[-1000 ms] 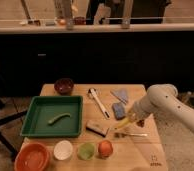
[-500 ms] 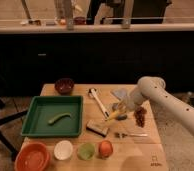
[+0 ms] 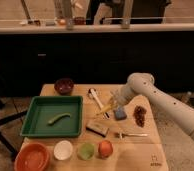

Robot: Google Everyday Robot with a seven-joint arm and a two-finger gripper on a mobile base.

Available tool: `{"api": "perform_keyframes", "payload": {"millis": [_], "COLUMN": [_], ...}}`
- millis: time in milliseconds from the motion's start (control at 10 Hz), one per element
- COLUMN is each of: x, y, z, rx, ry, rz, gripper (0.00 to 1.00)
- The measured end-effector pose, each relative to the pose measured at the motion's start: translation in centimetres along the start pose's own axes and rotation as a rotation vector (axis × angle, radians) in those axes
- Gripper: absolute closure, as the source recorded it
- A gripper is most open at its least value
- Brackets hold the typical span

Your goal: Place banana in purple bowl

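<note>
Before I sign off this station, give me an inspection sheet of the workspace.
Surface: wooden table, crowded.
Job's things: banana held in the gripper above mid-table; purple bowl at the far edge, apart from it.
Clutter: green tray holding a green pod; orange bowl, white bowl, green bowl, red-orange fruit along the near edge; blue sponge, grapes, fork, white utensil.
Grippers: gripper shut on the banana, raised above the table.
Cables: nothing seen.
Surroundings: dark counter behind the table.

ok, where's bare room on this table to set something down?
Free: the table front-right corner, between fork and round orange fruit; also the green tray floor around the green pod. Crowded: mid-table, where the shut pincer hangs holding the banana near the blue sponge.
</note>
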Motion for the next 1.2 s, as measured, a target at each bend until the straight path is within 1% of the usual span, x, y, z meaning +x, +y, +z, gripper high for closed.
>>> {"api": "perform_keyframes", "payload": {"millis": [700,900,1000,1100,1200], "x": [0.2,0.5,0.8,1.4,1.7], "y": [0.1,-0.6,-1.8,-3.8,-5.0], "z": [0.0,0.3,0.8,1.4,1.8], "rx": [0.002,0.037,0.065,0.096,0.114], "ry": [0.003,0.013,0.015,0.014,0.013], "rz": [0.001,0.03,0.041,0.05,0.055], "gripper": [1.0,1.0,1.0,1.0,1.0]}}
